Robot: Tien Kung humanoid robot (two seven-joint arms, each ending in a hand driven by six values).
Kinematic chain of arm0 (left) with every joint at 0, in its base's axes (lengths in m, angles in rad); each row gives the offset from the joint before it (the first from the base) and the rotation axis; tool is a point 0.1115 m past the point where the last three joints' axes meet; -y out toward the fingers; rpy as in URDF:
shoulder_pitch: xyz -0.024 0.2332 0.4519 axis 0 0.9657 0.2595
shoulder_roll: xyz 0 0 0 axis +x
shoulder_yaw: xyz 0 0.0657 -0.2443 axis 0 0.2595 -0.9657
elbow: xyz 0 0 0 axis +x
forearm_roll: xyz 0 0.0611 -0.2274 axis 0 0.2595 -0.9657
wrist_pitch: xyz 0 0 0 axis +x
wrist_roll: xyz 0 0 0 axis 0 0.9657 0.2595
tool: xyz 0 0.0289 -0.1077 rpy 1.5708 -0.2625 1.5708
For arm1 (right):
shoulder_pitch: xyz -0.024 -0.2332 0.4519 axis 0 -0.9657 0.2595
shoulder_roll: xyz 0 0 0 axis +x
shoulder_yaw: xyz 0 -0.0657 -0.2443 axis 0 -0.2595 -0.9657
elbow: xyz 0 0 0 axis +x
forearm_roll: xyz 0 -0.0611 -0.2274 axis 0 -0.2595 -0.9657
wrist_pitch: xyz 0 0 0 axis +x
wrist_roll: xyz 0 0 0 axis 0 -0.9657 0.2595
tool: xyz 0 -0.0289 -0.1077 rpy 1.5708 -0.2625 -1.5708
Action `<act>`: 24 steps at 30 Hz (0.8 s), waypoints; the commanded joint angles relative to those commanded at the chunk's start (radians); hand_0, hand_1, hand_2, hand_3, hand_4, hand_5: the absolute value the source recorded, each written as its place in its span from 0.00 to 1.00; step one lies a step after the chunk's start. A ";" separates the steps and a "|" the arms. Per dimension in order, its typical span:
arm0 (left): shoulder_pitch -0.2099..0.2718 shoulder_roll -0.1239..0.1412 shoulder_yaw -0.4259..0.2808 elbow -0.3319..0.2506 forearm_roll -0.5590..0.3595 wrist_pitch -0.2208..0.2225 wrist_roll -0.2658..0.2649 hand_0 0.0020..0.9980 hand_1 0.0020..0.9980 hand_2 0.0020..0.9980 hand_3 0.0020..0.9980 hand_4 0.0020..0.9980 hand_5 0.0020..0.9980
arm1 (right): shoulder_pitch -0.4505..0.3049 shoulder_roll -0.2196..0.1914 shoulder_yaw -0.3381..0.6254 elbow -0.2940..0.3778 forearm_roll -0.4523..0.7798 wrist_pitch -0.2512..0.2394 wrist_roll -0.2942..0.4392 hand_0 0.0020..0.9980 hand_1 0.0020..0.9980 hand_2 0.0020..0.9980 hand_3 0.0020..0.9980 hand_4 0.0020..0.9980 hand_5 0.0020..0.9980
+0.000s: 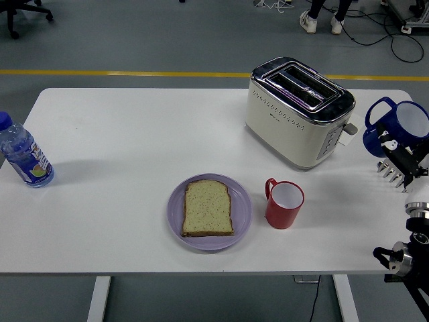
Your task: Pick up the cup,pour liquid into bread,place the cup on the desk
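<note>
A blue cup with a white inside hangs tilted over the table's right edge, its handle toward the toaster. My right hand is shut on it from below, and the arm drops out of the picture at the lower right. A slice of bread lies flat on a purple plate near the front middle. An upright red cup stands just right of the plate. The blue cup is far to the right of the bread. My left arm is out of sight.
A cream toaster with two top slots stands at the back right, left of the blue cup. A plastic bottle with a blue cap stands at the table's left edge.
</note>
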State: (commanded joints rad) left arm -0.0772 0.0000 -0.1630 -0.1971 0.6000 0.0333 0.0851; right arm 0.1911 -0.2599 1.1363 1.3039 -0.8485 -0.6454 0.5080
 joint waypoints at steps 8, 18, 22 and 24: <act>0.003 0.000 0.004 0.000 -0.001 0.000 0.000 0.64 0.65 0.66 0.55 0.32 0.84 | -0.029 0.032 -0.008 -0.097 -0.044 0.000 0.045 0.52 0.47 0.57 0.58 0.57 0.00; 0.000 0.000 0.004 -0.001 -0.001 0.000 0.000 0.64 0.65 0.66 0.55 0.32 0.85 | -0.033 0.062 -0.074 -0.215 0.024 0.000 0.137 0.55 0.48 0.57 0.59 0.56 0.00; -0.005 0.000 -0.001 -0.001 0.001 0.000 0.000 0.64 0.65 0.66 0.55 0.32 0.85 | -0.019 0.079 -0.093 -0.268 0.034 0.000 0.137 0.55 0.48 0.57 0.59 0.56 0.00; -0.007 0.000 -0.002 -0.001 0.001 0.000 0.000 0.64 0.65 0.66 0.55 0.32 0.84 | -0.015 0.083 -0.099 -0.282 0.039 0.000 0.137 0.58 0.49 0.58 0.59 0.55 0.00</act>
State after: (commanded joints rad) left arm -0.0838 0.0000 -0.1655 -0.1982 0.6007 0.0329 0.0848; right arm 0.1764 -0.1774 1.0373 1.0222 -0.8096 -0.6454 0.6454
